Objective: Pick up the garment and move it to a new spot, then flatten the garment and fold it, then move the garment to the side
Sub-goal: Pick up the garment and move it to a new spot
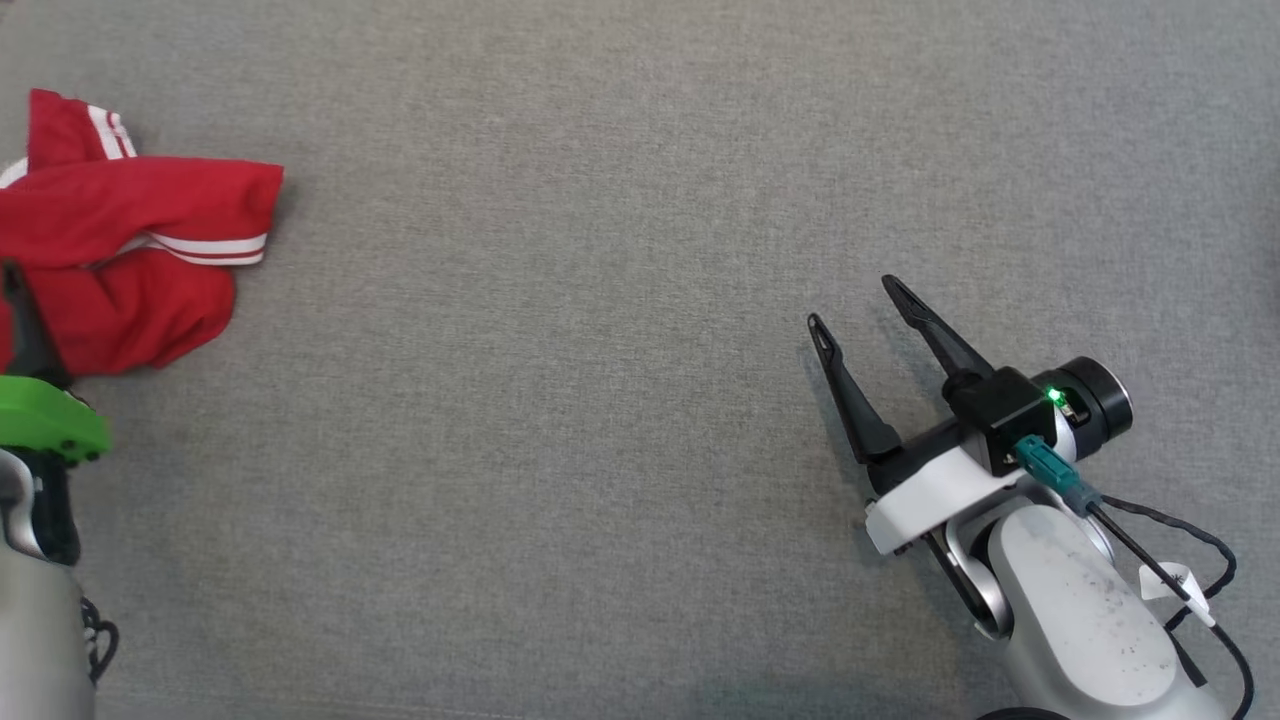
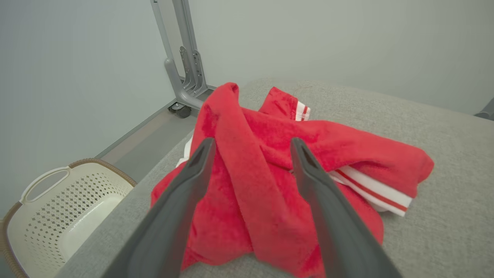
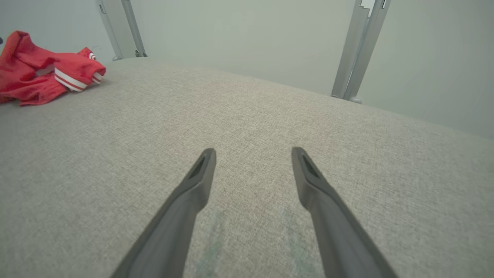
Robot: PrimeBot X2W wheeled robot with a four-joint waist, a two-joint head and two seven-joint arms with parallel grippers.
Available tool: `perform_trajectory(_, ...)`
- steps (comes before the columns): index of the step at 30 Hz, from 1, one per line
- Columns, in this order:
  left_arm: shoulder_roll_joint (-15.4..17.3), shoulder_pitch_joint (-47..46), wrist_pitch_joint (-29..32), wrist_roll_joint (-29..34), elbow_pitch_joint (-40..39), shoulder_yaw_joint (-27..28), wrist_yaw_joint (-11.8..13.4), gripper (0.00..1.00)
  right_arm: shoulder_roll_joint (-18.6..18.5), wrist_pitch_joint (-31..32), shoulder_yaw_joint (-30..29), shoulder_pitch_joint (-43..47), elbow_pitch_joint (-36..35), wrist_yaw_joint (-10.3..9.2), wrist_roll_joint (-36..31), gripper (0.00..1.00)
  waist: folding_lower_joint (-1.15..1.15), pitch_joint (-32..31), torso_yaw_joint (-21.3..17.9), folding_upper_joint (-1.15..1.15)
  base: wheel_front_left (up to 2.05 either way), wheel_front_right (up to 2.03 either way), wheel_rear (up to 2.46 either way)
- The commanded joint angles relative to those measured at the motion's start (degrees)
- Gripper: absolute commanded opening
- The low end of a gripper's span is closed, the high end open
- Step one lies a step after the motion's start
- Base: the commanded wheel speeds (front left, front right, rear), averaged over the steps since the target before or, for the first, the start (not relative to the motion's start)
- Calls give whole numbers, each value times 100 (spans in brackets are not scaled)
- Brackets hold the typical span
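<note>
Head view puts the crumpled red garment with white striped trim (image 1: 130,260) at the left edge of the grey fabric-covered table (image 1: 600,400), toward its far-left corner, bunched up rather than spread flat. My right gripper (image 1: 854,303) sits well apart from it over the near right part of the table, both dark fingers splayed wide and nothing between them. In the right wrist view that gripper (image 3: 252,154) hangs above bare grey fabric, with the garment (image 3: 38,73) off at the far left and a pale metal post (image 3: 355,58) standing past the far edge. In the left wrist view my left gripper (image 2: 252,146) is spread just as wide and poised right at the garment (image 2: 359,154), a raised ridge of red cloth running between the two fingers. It has hold of nothing, and I cannot tell whether the tips touch the cloth. Beyond the table's left edge, down on the floor, stands a cream perforated plastic basket with a brown rim (image 2: 58,220), and further back a grey metal frame leg on a caster (image 2: 177,69).
</note>
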Motion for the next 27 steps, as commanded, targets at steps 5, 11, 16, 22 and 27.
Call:
perform_trajectory(5,311,-650,34,102,915,-1,289,100,-94,-2,8,-156,-109,-8,-95,100,-1,643,-472,0,0,0,0)
perform_trajectory(11,384,-966,50,25,1598,71,508,78,-84,-2,-33,-196,-127,-8,-115,100,-1,727,-560,0,0,0,0)
perform_trajectory(16,310,-1018,8,142,1686,-77,402,0,11,-2,-55,-121,-17,-8,-58,100,-1,518,-547,0,0,0,0)
perform_trajectory(22,292,-889,-8,446,637,-282,212,0,198,-2,15,-61,103,-8,80,100,-1,65,-615,0,0,0,0)
perform_trajectory(27,100,-784,-7,621,-87,-606,54,0,324,-2,15,55,195,-8,210,100,-1,-293,-744,0,0,0,0)
